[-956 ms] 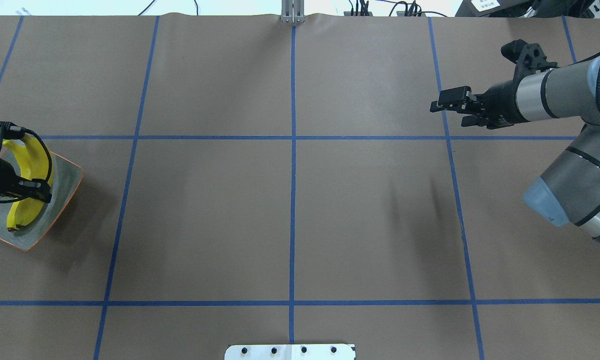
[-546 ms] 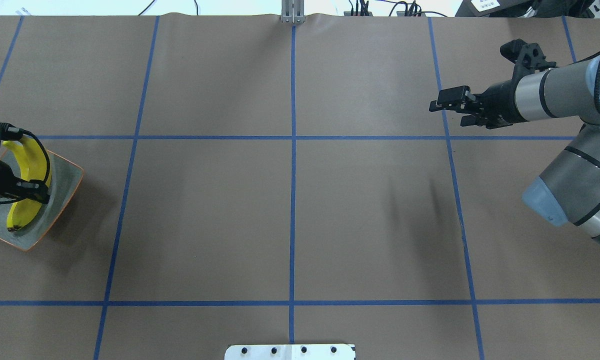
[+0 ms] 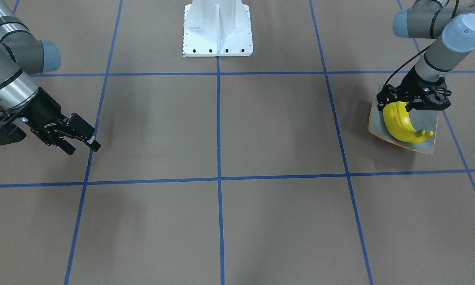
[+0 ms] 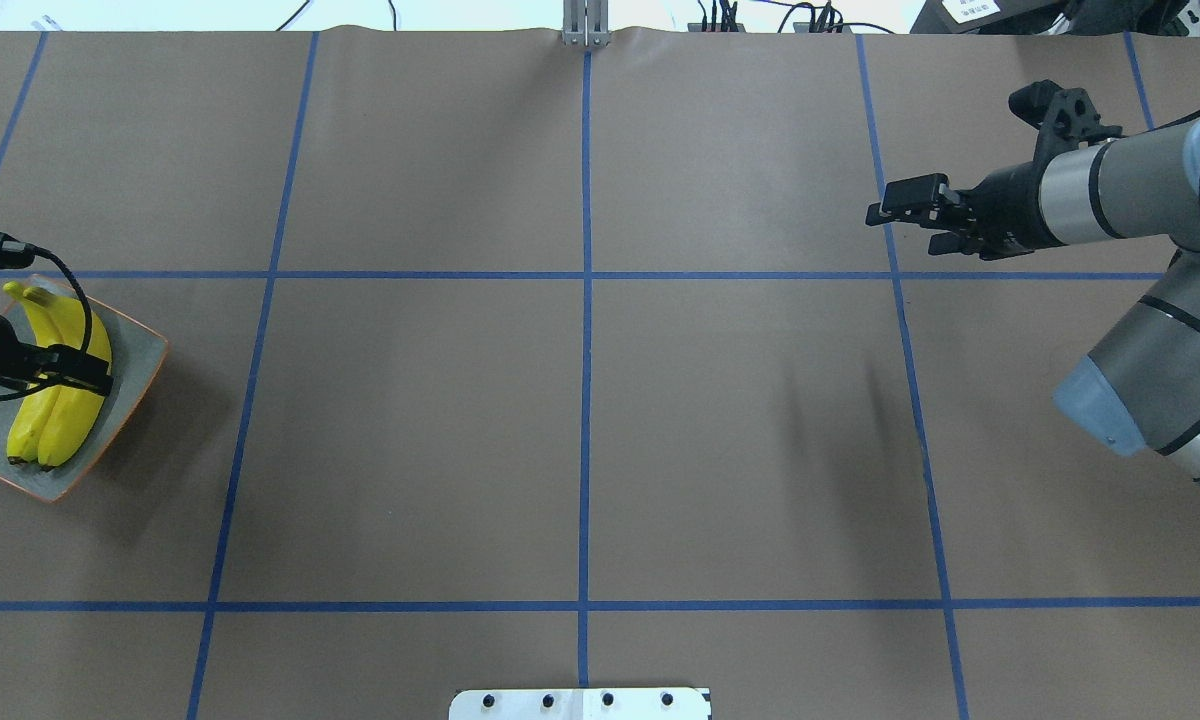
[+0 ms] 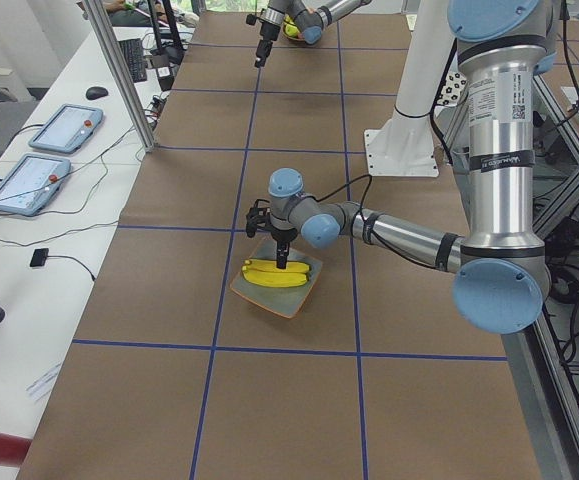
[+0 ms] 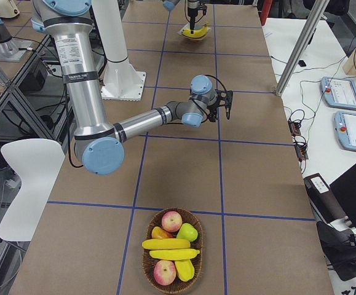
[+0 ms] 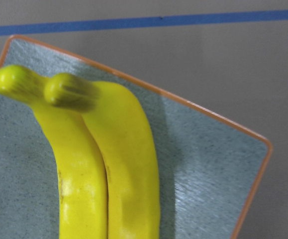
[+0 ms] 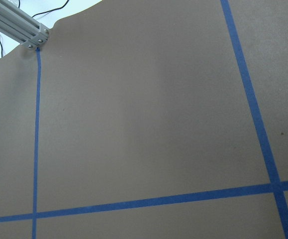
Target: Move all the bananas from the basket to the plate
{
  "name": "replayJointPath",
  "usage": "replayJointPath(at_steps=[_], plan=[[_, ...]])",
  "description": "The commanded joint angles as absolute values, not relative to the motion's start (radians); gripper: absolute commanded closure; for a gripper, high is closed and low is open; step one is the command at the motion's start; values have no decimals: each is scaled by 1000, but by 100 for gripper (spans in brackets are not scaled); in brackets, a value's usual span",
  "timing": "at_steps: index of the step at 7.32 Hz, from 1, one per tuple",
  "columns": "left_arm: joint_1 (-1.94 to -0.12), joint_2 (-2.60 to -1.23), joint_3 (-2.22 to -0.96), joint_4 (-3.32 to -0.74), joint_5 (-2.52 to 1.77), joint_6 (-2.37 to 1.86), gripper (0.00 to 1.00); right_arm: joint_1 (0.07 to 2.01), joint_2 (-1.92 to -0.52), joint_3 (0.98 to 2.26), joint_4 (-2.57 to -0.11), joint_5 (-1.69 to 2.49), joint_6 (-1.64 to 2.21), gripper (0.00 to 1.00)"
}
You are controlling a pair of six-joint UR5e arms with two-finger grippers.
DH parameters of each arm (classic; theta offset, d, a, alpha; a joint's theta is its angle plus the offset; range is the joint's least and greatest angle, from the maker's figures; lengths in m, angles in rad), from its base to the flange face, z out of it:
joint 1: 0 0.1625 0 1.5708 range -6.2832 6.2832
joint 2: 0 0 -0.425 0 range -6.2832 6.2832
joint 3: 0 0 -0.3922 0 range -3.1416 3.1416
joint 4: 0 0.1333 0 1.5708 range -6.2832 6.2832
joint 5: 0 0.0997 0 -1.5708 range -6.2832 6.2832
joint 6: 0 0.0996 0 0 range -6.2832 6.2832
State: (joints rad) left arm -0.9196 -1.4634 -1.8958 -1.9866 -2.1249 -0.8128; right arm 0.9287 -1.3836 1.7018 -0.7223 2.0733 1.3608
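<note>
The grey, orange-rimmed plate (image 4: 132, 345) sits at the table's left edge with two yellow bananas (image 4: 60, 400) lying side by side on it. They fill the left wrist view (image 7: 109, 164), where the plate (image 7: 203, 174) also shows. My left gripper (image 4: 55, 365) hangs just over them, open and empty; it also shows in the front view (image 3: 409, 106). My right gripper (image 4: 900, 228) is open and empty above bare table at the far right. The basket (image 6: 144, 258) shows only in the two side views and holds two more bananas (image 6: 168, 244).
The basket also holds apples (image 6: 171, 220) and other fruit (image 6: 189, 232). The robot's white base (image 3: 217, 29) stands at the middle of the near table edge. Blue tape lines (image 4: 586, 300) divide the brown table cover into squares.
The banana under my left gripper has settled flat beside the other one on the plate, and the gripper has drawn back up a little. The right gripper shifted only slightly.
</note>
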Motion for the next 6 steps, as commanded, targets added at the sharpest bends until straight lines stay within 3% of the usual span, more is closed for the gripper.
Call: replayJointPath(at_steps=[1, 4, 6], plan=[[-966, -1424, -2015, -1982, -2125, -822, 0, 1000, -1513, 1764, -721, 2080, 1283, 0], [-954, -1434, -2034, -1977, -2100, -874, 0, 1242, -1763, 1760, -735, 2224, 864, 0], [-950, -1445, -2034, -1977, -2103, -934, 1, 1436, -1808, 1593, -738, 2340, 572, 0]])
